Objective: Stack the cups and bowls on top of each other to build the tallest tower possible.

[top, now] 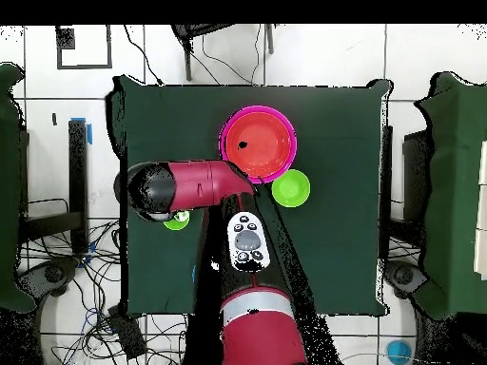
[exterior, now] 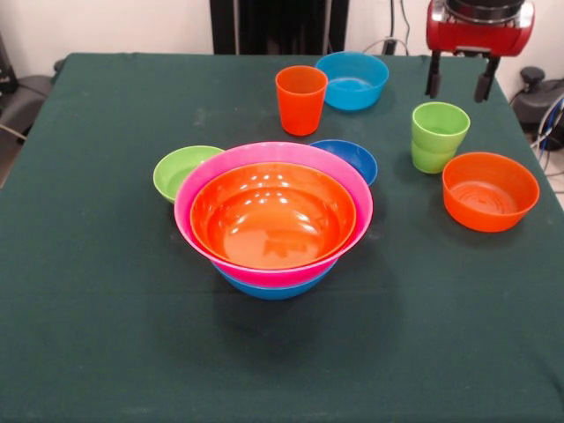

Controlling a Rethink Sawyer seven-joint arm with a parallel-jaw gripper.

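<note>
The tower (exterior: pixel 273 220) stands mid-table: a large orange bowl in a pink bowl on a blue bowl; it also shows in the overhead view (top: pixel 258 144). Behind it are a lime green bowl (exterior: pixel 183 169) and a dark blue bowl (exterior: pixel 351 157). An orange cup (exterior: pixel 300 99) and a light blue bowl (exterior: pixel 352 79) stand at the far side. Two lime green cups (exterior: pixel 438 137) sit one in the other at the right, beside a small orange bowl (exterior: pixel 490 189). My gripper (exterior: pixel 458 91) hangs open and empty just behind and above the green cups.
In the overhead view my red arm (top: pixel 195 185) lies across the table and hides most small pieces; only the lime green bowl (top: pixel 290 188) and a bit of the green cups (top: pixel 176 220) show. Cables lie on the floor around the table.
</note>
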